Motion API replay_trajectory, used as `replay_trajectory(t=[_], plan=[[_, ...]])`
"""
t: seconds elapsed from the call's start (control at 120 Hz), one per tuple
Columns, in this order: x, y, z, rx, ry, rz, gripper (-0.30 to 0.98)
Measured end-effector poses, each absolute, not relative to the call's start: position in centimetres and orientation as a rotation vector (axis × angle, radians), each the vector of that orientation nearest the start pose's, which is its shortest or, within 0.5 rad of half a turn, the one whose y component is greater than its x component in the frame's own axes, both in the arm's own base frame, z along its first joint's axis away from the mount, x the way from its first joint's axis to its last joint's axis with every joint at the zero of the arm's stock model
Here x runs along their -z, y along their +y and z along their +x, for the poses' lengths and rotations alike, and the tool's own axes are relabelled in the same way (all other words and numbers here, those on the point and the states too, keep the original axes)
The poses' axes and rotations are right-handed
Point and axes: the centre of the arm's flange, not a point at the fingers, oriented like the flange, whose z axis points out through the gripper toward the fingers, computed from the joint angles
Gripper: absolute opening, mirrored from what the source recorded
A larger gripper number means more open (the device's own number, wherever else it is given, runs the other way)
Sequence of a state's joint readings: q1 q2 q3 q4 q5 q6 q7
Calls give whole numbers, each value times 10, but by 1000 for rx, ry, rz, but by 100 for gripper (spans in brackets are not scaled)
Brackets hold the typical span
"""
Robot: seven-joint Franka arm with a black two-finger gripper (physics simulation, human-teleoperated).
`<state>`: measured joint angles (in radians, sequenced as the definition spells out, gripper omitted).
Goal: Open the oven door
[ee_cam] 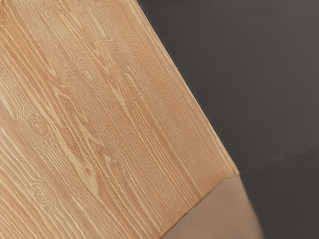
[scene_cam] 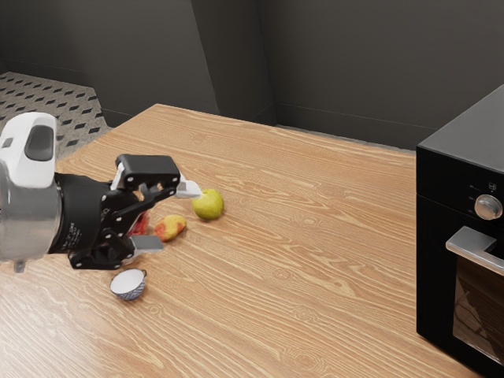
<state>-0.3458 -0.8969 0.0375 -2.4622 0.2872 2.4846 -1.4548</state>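
My gripper (scene_cam: 168, 216) is at the exterior view's left, open, its two fingertips well apart and pointing toward the exterior view's right. Across the table, at the exterior view's right edge, stands a black oven (scene_cam: 438, 260), partly cut off. Its door (scene_cam: 482, 311) has a dark glass window and looks shut against the front. A silver handle (scene_cam: 475, 250) runs along the door's top, below a round knob (scene_cam: 488, 207). A wide stretch of table lies between gripper and handle.
A green apple (scene_cam: 208, 205), a yellow-red fruit (scene_cam: 170, 227), a red item (scene_cam: 139, 225) and a small bowl (scene_cam: 128, 285) are around the gripper. The wooden table (ee_cam: 94, 114) meets a dark surface (ee_cam: 249, 74) in the wrist view, near a blurred tan shape (ee_cam: 214, 214).
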Motion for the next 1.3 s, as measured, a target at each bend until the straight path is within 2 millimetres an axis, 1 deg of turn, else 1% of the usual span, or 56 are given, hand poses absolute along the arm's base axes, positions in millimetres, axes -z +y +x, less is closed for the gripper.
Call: replay_trajectory(t=[0.067, 0.117, 0.15, 0.208, 0.267, 0.308, 0.375, 0.433, 0.508, 0.6, 0.667, 0.758, 0.842, 0.933, 0.983, 1.075, 1.3], plan=[[-687, -101, 309, -931, 1267, 1986, 68], [-689, -111, 305, -881, 1324, 1908, 68], [-689, -122, 300, -842, 1340, 1872, 68], [-685, -147, 295, -794, 1333, 1856, 68], [-672, -176, 299, -754, 1340, 1871, 68], [-669, -197, 306, -725, 1353, 1866, 68], [-666, -223, 316, -680, 1392, 1838, 68], [-663, -239, 319, -641, 1428, 1803, 68], [-661, -256, 315, -578, 1459, 1759, 68], [-650, -277, 318, -506, 1503, 1722, 68], [-645, -296, 324, -469, 1529, 1696, 68], [-646, -331, 328, -430, 1538, 1671, 68], [-640, -357, 327, -412, 1543, 1661, 68], [-633, -373, 324, -416, 1547, 1653, 68], [-634, -383, 323, -412, 1545, 1641, 68], [-630, -399, 325, -418, 1540, 1636, 68], [-627, -413, 337, -437, 1547, 1610, 68]])
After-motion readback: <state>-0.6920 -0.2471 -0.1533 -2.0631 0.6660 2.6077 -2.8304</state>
